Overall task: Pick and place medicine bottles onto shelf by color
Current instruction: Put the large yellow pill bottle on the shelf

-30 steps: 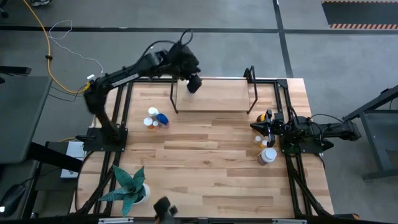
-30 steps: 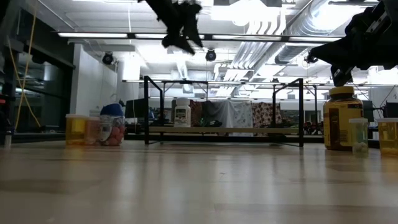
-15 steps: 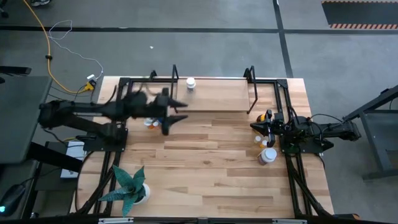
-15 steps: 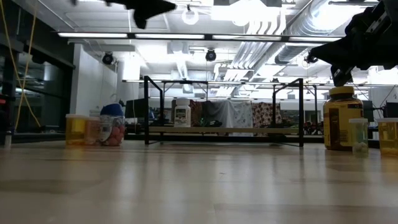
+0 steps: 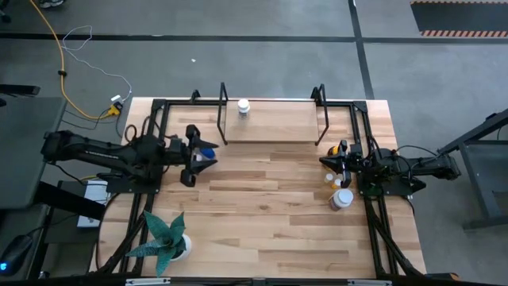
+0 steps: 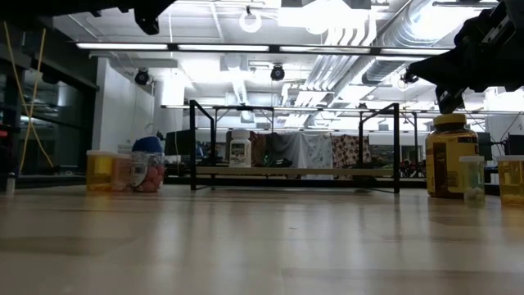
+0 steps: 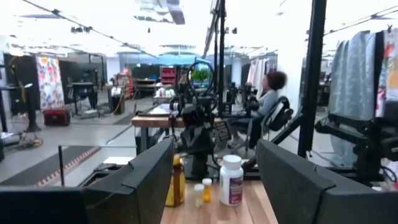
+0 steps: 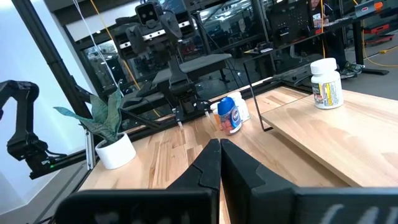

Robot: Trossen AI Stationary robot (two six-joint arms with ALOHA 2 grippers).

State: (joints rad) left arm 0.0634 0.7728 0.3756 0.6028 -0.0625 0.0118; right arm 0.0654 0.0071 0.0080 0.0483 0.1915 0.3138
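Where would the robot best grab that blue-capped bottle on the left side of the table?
Probably round the blue-capped bottle's cap or upper body, coming from above: it stands upright with other bottles close beside it. The open left gripper is high above it.

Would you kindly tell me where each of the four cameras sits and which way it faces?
High view: overhead, straight down; both arms, left gripper, shelf.
Low view: tabletop height, across to the shelf; arms overhead.
Left wrist view: looks across the table past its own open fingers at the right arm.
Right wrist view: looks past its shut fingers toward the plant.
Shared by all but the left wrist view: the white bottle on the shelf.
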